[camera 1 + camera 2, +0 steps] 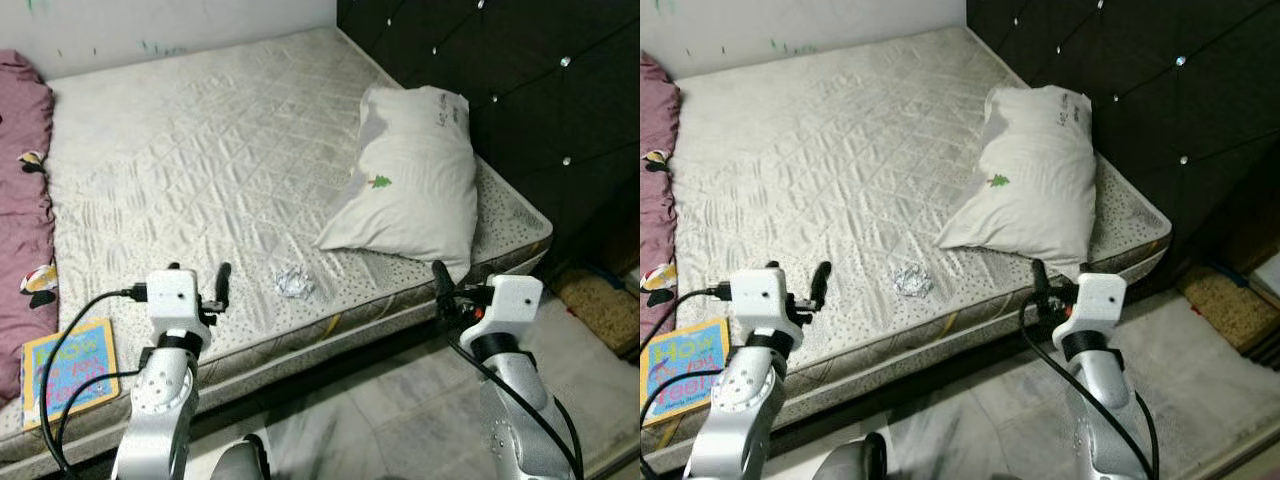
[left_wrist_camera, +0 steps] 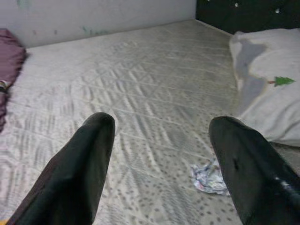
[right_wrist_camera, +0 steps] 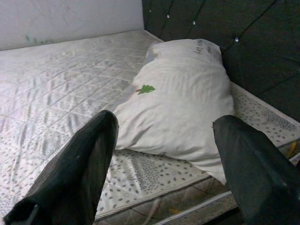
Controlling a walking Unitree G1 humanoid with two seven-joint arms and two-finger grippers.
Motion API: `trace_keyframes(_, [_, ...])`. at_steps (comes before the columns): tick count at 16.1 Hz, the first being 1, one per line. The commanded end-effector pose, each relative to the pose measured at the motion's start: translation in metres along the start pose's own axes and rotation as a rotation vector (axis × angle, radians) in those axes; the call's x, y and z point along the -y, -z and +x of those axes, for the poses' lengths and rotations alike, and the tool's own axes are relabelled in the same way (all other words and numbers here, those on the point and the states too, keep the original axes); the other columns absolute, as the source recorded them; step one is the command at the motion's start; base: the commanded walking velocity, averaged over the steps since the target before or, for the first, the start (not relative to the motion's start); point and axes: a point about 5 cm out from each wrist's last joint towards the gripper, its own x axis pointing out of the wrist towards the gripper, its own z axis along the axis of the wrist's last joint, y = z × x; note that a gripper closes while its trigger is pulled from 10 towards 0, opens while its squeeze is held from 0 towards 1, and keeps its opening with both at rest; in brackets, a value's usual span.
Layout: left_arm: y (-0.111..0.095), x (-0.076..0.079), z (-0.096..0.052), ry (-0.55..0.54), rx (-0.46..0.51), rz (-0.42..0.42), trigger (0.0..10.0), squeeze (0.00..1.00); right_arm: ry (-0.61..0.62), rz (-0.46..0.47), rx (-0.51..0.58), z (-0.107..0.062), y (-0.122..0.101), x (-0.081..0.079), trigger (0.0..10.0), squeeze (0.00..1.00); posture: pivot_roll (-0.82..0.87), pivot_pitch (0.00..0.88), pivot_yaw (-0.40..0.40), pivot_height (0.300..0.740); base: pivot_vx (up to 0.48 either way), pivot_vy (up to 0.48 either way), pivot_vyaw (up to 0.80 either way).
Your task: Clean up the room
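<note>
L gripper and R gripper sat nearest, both at the near edge of the bed; jaws on each spread wide, holding nothing. 1 crumpled wrapper lay on the mattress between them, closer to L. 1 white pillow by the headboard. 1 book at the near left corner, 1 maroon blanket along the left edge.

Grey-white quilted mattress, speckled near its edge; white pillow with a small green tree print; maroon blanket; blue-and-yellow book; black tufted headboard.
</note>
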Motion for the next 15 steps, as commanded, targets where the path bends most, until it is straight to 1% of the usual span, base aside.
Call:
trace_keyframes(1, [0.002,-0.0025,-0.002,0.0,-0.009,0.001,10.0,0.0,0.006,0.01,0.008,-0.0001,-0.0007,0.0,10.0,0.97,-0.01,0.132,0.01,0.74,0.0,0.0,0.0])
trace_keyframes(2, [0.0026,-0.0025,-0.0035,-0.001,-0.009,-0.028,10.0,0.86,0.015,0.014,0.009,0.0011,-0.0009,0.0007,10.0,1.0,0.0,0.13,0.008,0.74,0.0,0.0,0.0])
trace_keyframes(3, [0.0023,-0.0025,-0.0034,0.001,-0.008,-0.028,10.0,1.0,0.013,0.018,0.008,0.0019,-0.001,0.0004,10.0,1.0,0.0,0.13,0.008,0.74,0.0,0.0,0.0])
trace_keyframes(7, [0.0031,-0.0017,-0.0038,-0.007,-0.017,-0.03,10.0,1.0,0.002,0.027,0.004,0.0019,0.0001,-0.0013,10.0,1.0,0.0,0.131,0.002,0.74,0.0,0.0,0.0])
trace_keyframes(11, [0.0053,-0.0009,0.0002,-0.028,-0.033,-0.017,10.0,1.0,0.008,0.029,0.007,0.0035,-0.0007,0.0011,10.0,1.0,-0.01,0.123,-0.001,0.74,0.0,0.0,0.0])
trace_keyframes(15, [0.0042,-0.0007,0.0022,-0.025,-0.028,-0.01,10.0,1.0,0.006,0.023,0.007,0.0045,-0.0015,0.0022,10.0,1.0,-0.01,0.122,-0.003,0.74,0.0,0.0,0.0])
